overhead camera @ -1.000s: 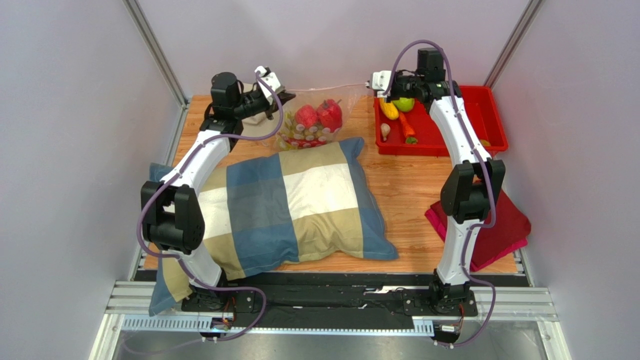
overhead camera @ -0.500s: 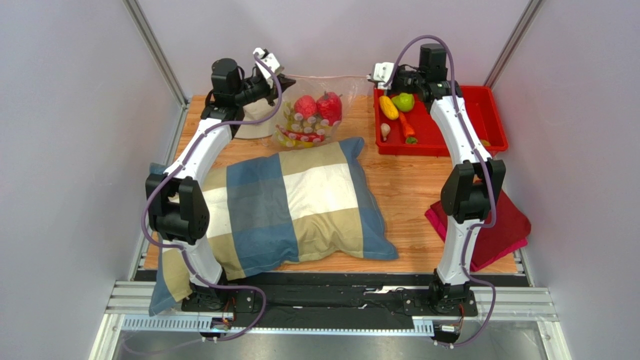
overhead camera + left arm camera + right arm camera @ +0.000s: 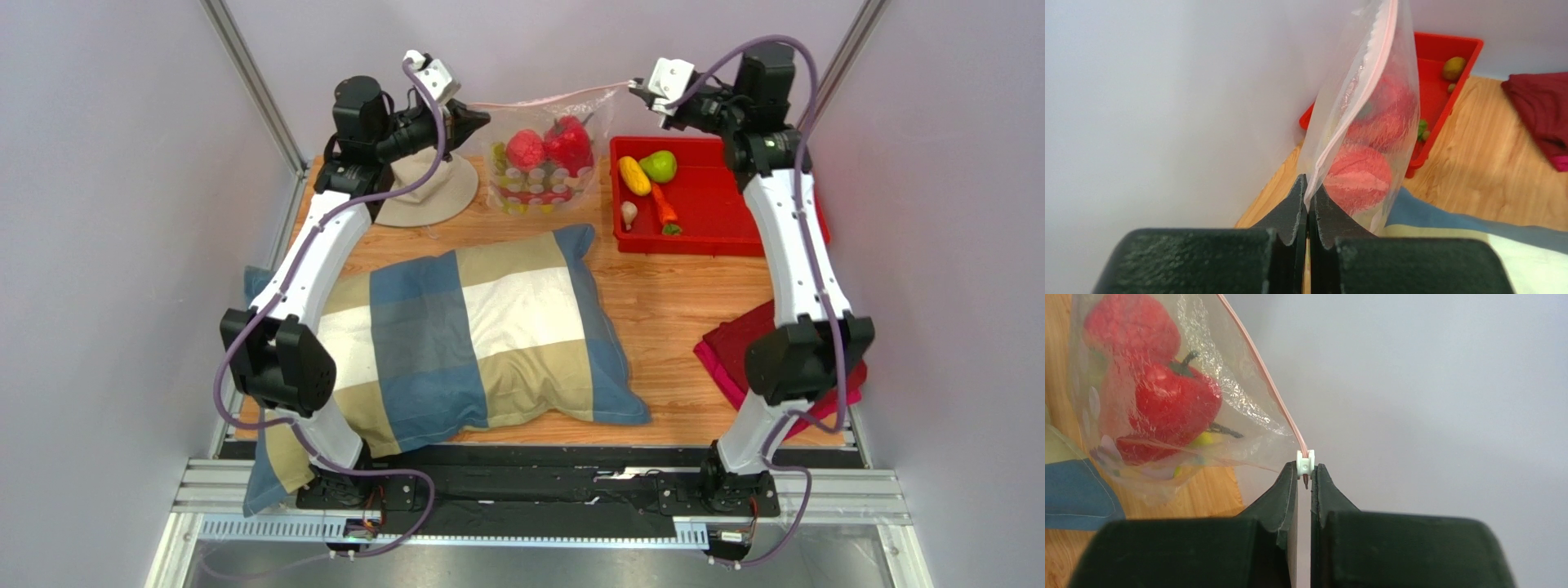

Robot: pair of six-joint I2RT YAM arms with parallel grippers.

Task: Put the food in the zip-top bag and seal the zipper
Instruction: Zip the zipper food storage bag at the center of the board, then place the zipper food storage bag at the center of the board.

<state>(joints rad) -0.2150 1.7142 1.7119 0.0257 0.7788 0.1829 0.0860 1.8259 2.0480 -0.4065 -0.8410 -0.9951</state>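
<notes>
**Bag held up by both ends, some food left unpacked**

Top external view: the crinkly clear plastic zip-top bag (image 3: 547, 165) hung in the upper middle of the frame, stretched between the left gripper (image 3: 474, 119) and the right gripper (image 3: 637, 87). Red toy fruits and pale pieces sat in its bottom. To its right, in the red plastic tray (image 3: 748, 214), lay a yellow toy fruit (image 3: 634, 175), a green toy fruit (image 3: 660, 164) and an orange toy carrot (image 3: 664, 206), but by my reading the filling was already over.

Left wrist view: the left gripper (image 3: 1308, 205) had its fingers pinched tight on the bag's near corner, and the thin pink zipper (image 3: 1372, 76) ran up and away as a single line.

Right wrist view: the right gripper (image 3: 1304, 475) was clamped narrow on the small white slider, at the zipper's end. The red toy apple (image 3: 1171, 404) showed through the plastic at upper left. The mouth looked drawn shut, though a full seal could not be confirmed.
</notes>
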